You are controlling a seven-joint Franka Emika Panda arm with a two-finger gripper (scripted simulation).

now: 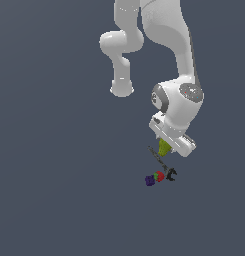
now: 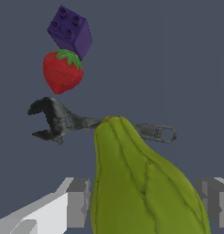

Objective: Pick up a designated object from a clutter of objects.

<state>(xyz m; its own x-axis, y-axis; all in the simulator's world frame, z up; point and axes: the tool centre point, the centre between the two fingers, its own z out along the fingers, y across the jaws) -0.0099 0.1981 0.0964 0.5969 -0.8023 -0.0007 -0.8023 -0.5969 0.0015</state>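
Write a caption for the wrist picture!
Fingers holding a green pear above a wrench, strawberry and purple brick.

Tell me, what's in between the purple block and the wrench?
The red strawberry sits between the purple block and the wrench. The wrist view shows it best; the exterior view shows the same row, only tiny.
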